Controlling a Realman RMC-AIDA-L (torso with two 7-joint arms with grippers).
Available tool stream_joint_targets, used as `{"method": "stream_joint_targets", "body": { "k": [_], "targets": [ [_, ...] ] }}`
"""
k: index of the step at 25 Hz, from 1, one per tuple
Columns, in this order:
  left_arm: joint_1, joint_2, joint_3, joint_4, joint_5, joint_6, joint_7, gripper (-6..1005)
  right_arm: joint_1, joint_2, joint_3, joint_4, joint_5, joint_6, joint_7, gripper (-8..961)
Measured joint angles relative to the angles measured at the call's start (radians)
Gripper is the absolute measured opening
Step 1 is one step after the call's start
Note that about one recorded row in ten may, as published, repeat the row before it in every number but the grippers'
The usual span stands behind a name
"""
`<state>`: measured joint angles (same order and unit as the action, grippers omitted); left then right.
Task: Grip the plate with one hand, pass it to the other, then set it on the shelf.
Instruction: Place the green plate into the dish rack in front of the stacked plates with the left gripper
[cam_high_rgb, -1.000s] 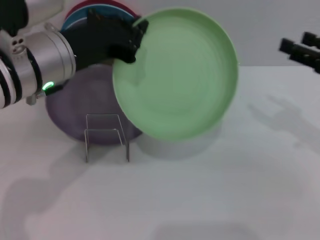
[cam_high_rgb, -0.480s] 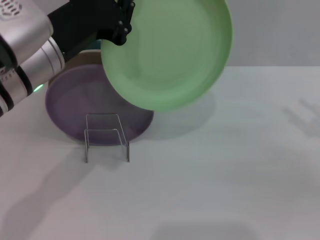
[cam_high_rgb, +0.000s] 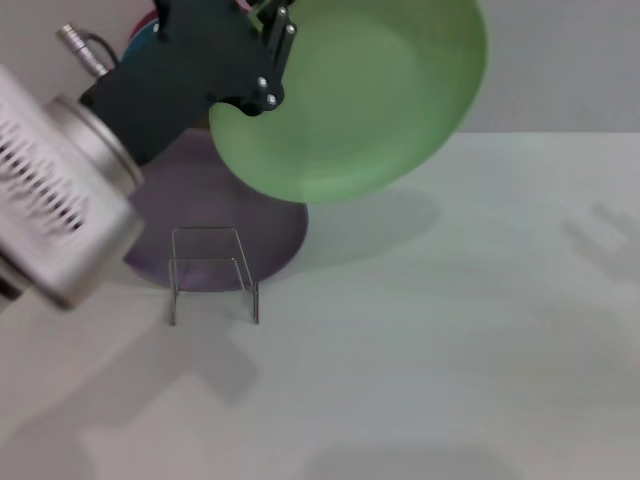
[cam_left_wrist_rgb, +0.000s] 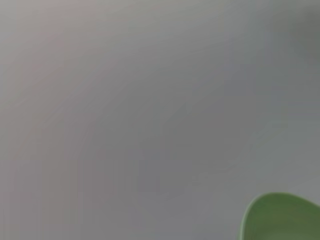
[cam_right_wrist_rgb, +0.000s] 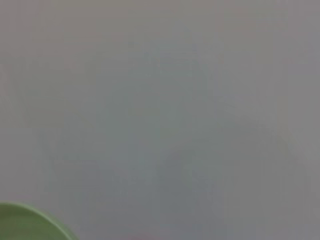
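My left gripper (cam_high_rgb: 268, 60) is shut on the left rim of the pale green plate (cam_high_rgb: 360, 95) and holds it tilted, high above the table at the top centre of the head view. A green edge of the plate (cam_left_wrist_rgb: 282, 217) shows in the left wrist view, and another sliver of the plate (cam_right_wrist_rgb: 27, 222) in the right wrist view. Below and to the left of the plate, the small wire shelf (cam_high_rgb: 213, 272) stands on the white table. My right gripper is out of view.
A lavender plate (cam_high_rgb: 215, 215) stands upright just behind the shelf, partly under my left arm. Edges of blue and red plates (cam_high_rgb: 148, 30) peek out behind the arm at the top left. White table (cam_high_rgb: 450, 330) spreads to the right and front.
My left arm has lifted the green plate higher and swung closer to the camera. The right gripper, seen at the right edge a second ago, has left the view.
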<state>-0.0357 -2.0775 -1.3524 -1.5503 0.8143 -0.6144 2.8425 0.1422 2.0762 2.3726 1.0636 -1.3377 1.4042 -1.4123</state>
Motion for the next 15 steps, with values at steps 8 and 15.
{"method": "stream_joint_targets", "body": {
  "k": [8,15],
  "targets": [
    [-0.02,-0.001,-0.124,0.26,-0.313,-0.36,0.117,51,-0.012,0.002,0.011,-0.011,0.0,0.043,0.005,749],
    [-0.027,-0.001,-0.179,0.288,-0.28,-0.332,0.116,50,-0.008,0.002,0.009,-0.013,0.0,0.059,0.014,749]
  ]
}}
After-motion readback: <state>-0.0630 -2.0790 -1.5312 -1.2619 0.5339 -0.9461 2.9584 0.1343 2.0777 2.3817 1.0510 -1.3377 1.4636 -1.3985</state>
